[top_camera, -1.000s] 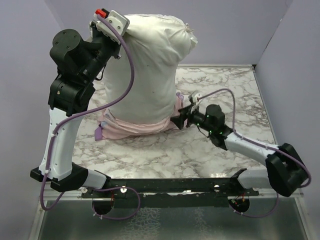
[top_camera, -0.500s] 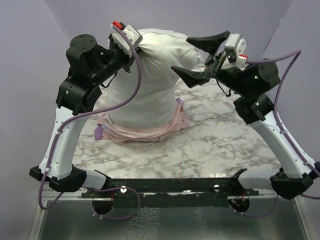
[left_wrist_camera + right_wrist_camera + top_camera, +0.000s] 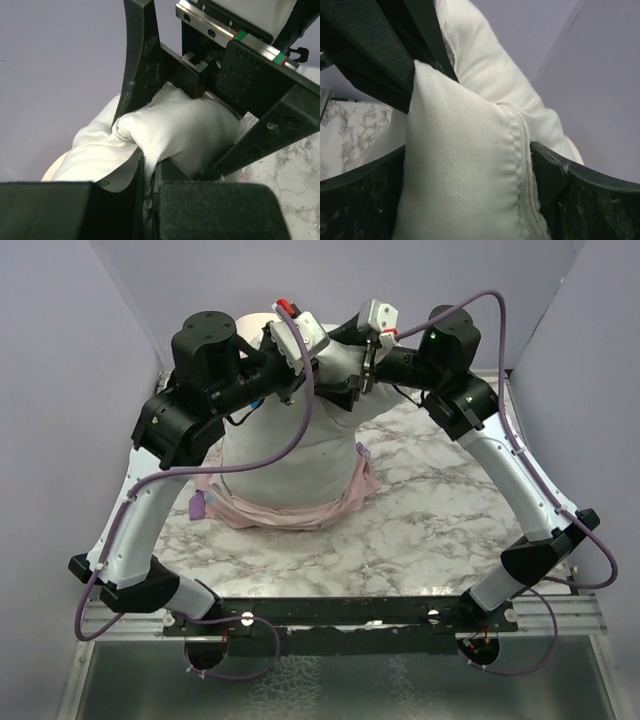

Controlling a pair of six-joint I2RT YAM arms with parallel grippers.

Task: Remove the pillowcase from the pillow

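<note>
The off-white pillow (image 3: 290, 450) stands upright on the table, with the pink pillowcase (image 3: 285, 508) bunched around its base. My left gripper (image 3: 292, 380) is shut on a pinch of the pillow's top edge; in the left wrist view the fabric (image 3: 185, 130) runs down between the closed jaws (image 3: 149, 172). My right gripper (image 3: 352, 380) is right beside it, open wide. The pillow's seamed top corner (image 3: 465, 150) fills the gap between its fingers (image 3: 547, 175). The pillowcase's printed outside is hidden.
The marbled tabletop (image 3: 430, 520) extends in front and to the right of the pillow. Lilac walls (image 3: 560, 360) close in the back and both sides. A purple tab (image 3: 197, 505) of the pillowcase sticks out at the left. The left arm's cable passes over the pillow.
My right arm left the pillowcase at table level, opened, rose, and now straddles the pillow's top corner. The left gripper carried the pillow's top toward the right.
</note>
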